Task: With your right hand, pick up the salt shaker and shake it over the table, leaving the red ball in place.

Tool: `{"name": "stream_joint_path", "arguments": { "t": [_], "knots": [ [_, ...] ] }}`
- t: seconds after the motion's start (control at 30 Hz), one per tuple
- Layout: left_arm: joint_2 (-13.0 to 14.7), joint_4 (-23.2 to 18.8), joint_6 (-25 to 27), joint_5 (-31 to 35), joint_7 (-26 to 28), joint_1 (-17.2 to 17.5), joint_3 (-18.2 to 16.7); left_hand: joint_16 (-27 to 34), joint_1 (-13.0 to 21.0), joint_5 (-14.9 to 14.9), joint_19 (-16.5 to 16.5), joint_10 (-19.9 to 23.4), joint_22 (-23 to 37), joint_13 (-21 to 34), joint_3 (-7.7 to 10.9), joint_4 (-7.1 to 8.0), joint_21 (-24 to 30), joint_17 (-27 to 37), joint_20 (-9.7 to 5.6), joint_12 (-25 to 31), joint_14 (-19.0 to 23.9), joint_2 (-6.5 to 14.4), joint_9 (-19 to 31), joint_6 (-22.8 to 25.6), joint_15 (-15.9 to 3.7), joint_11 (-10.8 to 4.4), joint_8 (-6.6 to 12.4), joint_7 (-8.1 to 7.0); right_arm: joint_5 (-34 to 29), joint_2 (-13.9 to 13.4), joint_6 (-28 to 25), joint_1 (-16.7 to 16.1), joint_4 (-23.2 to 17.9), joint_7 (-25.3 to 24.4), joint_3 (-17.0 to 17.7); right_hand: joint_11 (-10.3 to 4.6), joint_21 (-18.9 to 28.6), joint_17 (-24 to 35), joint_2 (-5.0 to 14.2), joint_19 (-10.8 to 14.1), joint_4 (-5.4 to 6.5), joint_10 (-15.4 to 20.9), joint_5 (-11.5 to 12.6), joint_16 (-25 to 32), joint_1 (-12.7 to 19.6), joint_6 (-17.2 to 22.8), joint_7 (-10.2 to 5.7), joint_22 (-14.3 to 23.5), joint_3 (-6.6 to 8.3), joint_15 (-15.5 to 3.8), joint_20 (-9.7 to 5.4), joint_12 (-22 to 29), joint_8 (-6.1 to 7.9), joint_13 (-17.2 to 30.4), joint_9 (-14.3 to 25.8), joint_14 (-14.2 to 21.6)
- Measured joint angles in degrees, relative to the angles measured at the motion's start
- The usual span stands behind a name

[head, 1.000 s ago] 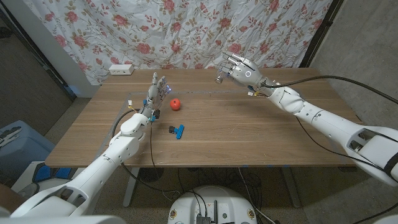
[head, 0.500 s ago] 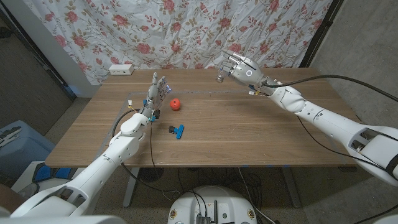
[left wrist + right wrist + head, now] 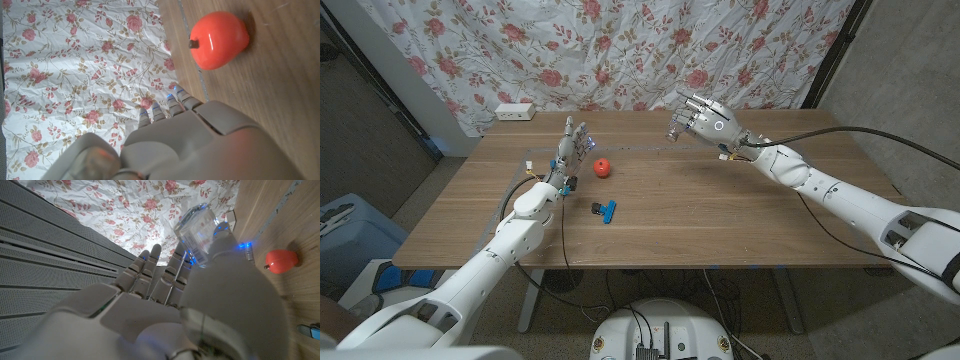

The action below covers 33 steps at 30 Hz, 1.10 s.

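Fingers (image 3: 686,106) of the right hand (image 3: 705,118) close around the salt shaker (image 3: 674,128), a clear glass piece held raised above the far side of the wooden counter (image 3: 720,215), near the flowered curtain (image 3: 620,50). In the right wrist view the shaker (image 3: 199,230) sits against the fingers (image 3: 150,262) of that hand (image 3: 200,305), with the red ball (image 3: 281,260) on the wood beyond it. The ball (image 3: 603,167) lies on the counter, well apart from the raised shaker and just beside the left hand (image 3: 570,152). That hand stands at the counter with its fingers (image 3: 575,135) straight, pointing level toward the curtain and slightly apart, holding nothing. The left wrist view shows the ball (image 3: 219,39) close ahead of the left hand (image 3: 200,145), apart from its fingertips (image 3: 172,102), with a short dark stem on one side. A small blue and black object (image 3: 605,210) lies on the counter nearer the robot than the ball. A white power strip (image 3: 515,111) rests at the far left edge of the counter, against the curtain.
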Motion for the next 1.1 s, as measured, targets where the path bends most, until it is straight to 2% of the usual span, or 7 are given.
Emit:
{"name": "stream_joint_path", "arguments": {
  "t": [0.47,1.1],
  "knots": [
    [0.01,-0.02,0.0,0.0,0.02,0.01,0.0,0.0,0.0,0.0,0.0,0.0,0.0,0.0,0.0,0.0,0.0,0.0,0.0,0.0,0.0,0.0,0.0,0.0,0.0,0.0,0.0,0.0,0.3,0.94,1.96,-4.29,-1.37,0.0,1.25,0.0,0.0,0.27,-0.54,0.1,0.32,0.0,-0.05,0.0,0.55,0.4,0.4,-0.01,0.32,0.0,-0.1,-0.04,0.01,0.36,0.0,0.0],
    [0.0,-0.07,0.0,0.0,0.02,0.02,0.0,0.0,0.0,0.0,0.0,0.0,0.0,0.0,0.0,0.0,0.0,0.0,0.0,0.0,0.0,0.0,0.0,0.0,0.0,0.0,0.0,0.0,0.51,2.08,3.16,-7.65,-2.53,0.01,3.05,0.01,0.0,0.26,-0.54,0.09,0.32,-0.01,-0.25,0.0,0.55,0.39,0.38,-0.01,0.32,0.0,-0.09,0.07,0.01,0.51,0.0,0.0]
  ]
}}
